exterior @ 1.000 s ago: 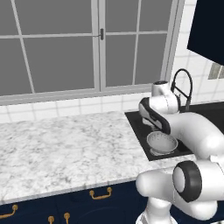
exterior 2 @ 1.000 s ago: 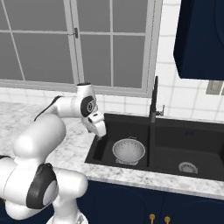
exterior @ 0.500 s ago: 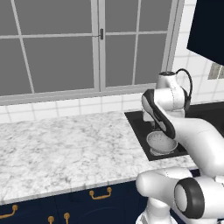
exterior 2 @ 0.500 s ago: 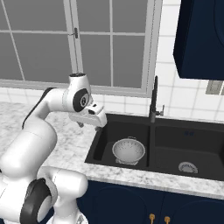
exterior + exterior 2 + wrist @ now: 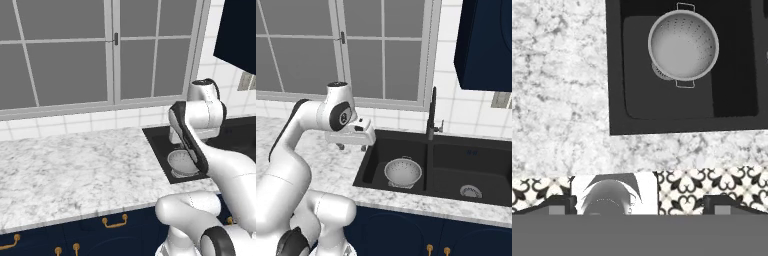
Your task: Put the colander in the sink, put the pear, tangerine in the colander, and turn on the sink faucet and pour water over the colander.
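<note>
1. Jaws: we record the two-finger gripper (image 5: pixel 351 146) with its jaws spread wide and nothing between them; it hangs above the basin's front-left corner, on the robot's side.
2. Task thing: the round silvery-grey perforated metal colander (image 5: pixel 683 45) sits upright in the left basin of the matte black double-basin sink (image 5: pixel 374 161), partly over the drain. In the hand view it lies at about 1 o'clock from frame centre; the bowl is empty.
3. Step in hand, our judgement: the colander is placed, so the fruit comes next. We see neither pear nor tangerine, so we would turn the hand or base to find them before reaching.
4. Advice for that step: keep the fingers wide on approach, come down over the fruit's widest part, close gently since round fruit rolls, then release low over the bowl.
5. The tall slim black gooseneck faucet (image 5: pixel 432 114) stands at the divider behind the basins, at roughly 2 o'clock from the colander in the right base view; no stream runs.
6. Surface: white-grey veined marble counter (image 5: pixel 75 170), with navy cabinet fronts with brass pulls (image 5: pixel 115 222) below.
7. Room: grey-framed window panes (image 5: pixel 75 55) above a white tile backsplash, and a dark navy wall cabinet (image 5: pixel 486 45) at upper right.
</note>
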